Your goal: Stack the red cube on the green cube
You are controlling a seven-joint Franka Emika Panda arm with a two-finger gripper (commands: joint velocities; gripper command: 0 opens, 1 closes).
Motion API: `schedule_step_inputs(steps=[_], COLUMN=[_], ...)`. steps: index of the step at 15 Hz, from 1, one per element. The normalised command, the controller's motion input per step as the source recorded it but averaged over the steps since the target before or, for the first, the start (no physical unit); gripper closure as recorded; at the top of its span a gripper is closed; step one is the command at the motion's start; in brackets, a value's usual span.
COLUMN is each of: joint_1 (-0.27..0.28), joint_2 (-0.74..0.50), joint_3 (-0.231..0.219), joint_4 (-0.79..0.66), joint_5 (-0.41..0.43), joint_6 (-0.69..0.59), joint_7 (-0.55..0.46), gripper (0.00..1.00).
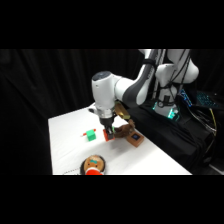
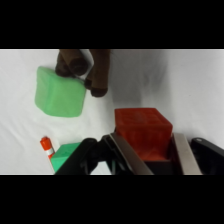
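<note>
Fingers (image 2: 125, 155) of the white arm's gripper (image 2: 150, 157) stand to either side of the small orange-red plain cube (image 2: 142, 131), their metal pads seeming to press its two flanks, so I judge the pincer clamped on it, with the cube at or just above the white table (image 2: 200, 85). In the side view the gripper (image 1: 107, 134) comes straight down at the middle of the table, the red cube (image 1: 107, 135) a small spot under it, and the small cube of deeper, saturated green (image 1: 90, 134) lies near it, apart from it. In the wrist view that green cube (image 2: 66, 154) shows only a corner at the lower left, beside a small orange-red and white object (image 2: 46, 146); the paler, lighter green cube (image 2: 59, 92) sits farther off by a dark brown wooden toy (image 2: 87, 67). To do the step well: lift straight up until the red cube clears the height of the green one, carry it across, square its faces to the deeper green cube, not the pale one, lower it gently until it seats, and only then part the fingers.
</note>
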Motion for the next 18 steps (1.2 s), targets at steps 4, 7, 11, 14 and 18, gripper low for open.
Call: schedule_step_inputs(steps=[4,7,11,14,18], joint_1=[-0.231,-0.244,-0.220,-0.182,-0.146], joint_2=[-0.08,0.01,0.05,0.12,0.21], joint_3=[0.096,0.073,0.061,0.063,0.072], joint_4=[0.21,0.24,0.24,0.26,0.29], joint_5=[-0.024,0.029,0.083,0.119,0.145], joint_6=[-0.26,-0.20,-0.16,-0.06,-0.03], joint_7=[-0.22,-0.26,-0.27,-0.28,-0.25], gripper=[0.76,0.76,0.76,0.76,0.76])
